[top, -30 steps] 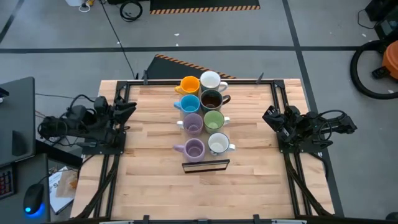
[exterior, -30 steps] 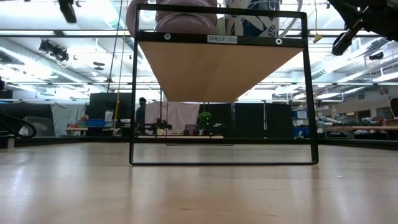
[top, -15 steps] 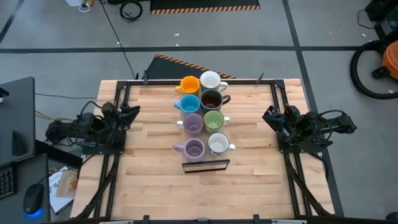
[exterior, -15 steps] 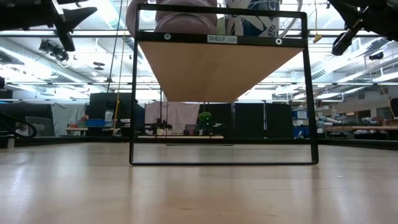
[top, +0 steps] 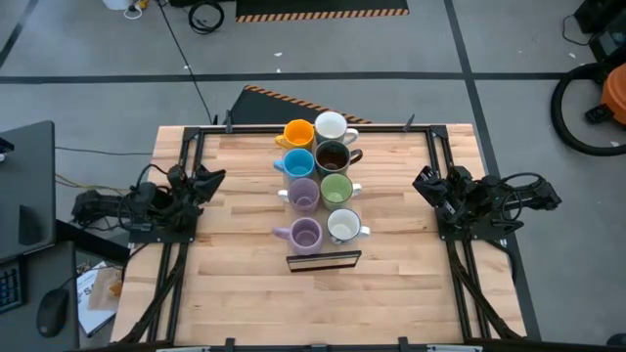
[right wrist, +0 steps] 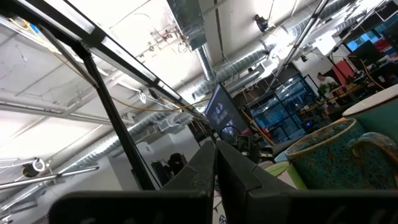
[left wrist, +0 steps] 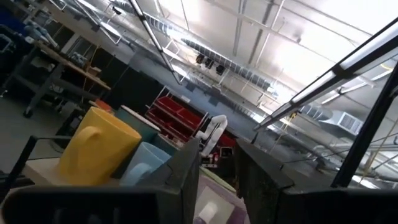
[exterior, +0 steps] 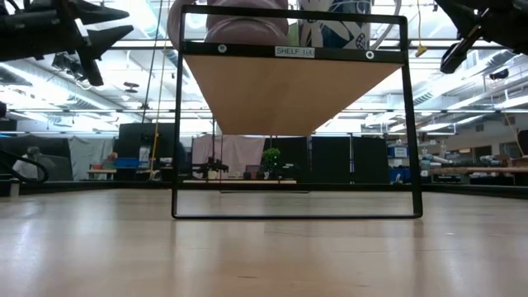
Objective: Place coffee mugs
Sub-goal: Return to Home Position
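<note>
Coffee mugs (top: 335, 188): all eight stand two abreast on shelf (exterior: 289, 91), mid-table toward far edge. Placing looks complete. Left gripper (top: 213, 178) slightly parted, empty, at left edge; right gripper (top: 421, 182) pressed closed, empty, right edge.

Front mugs, low view: the lavender mug (exterior: 246, 18) and the white mug with blue pattern (exterior: 334, 21) are cut off by the top edge, their bases hidden behind the shelf board (exterior: 289, 91).
Shelf label (exterior: 294, 51): characters after "SHELF 1" are too blurred to read.
Left wrist view: the lower parts of the orange mug (left wrist: 99, 146) and the light blue mug (left wrist: 146, 167) are hidden behind the left pincer (left wrist: 217, 149).
Right wrist view: the green mug (right wrist: 336, 155) is partly hidden behind the gripper.
</note>
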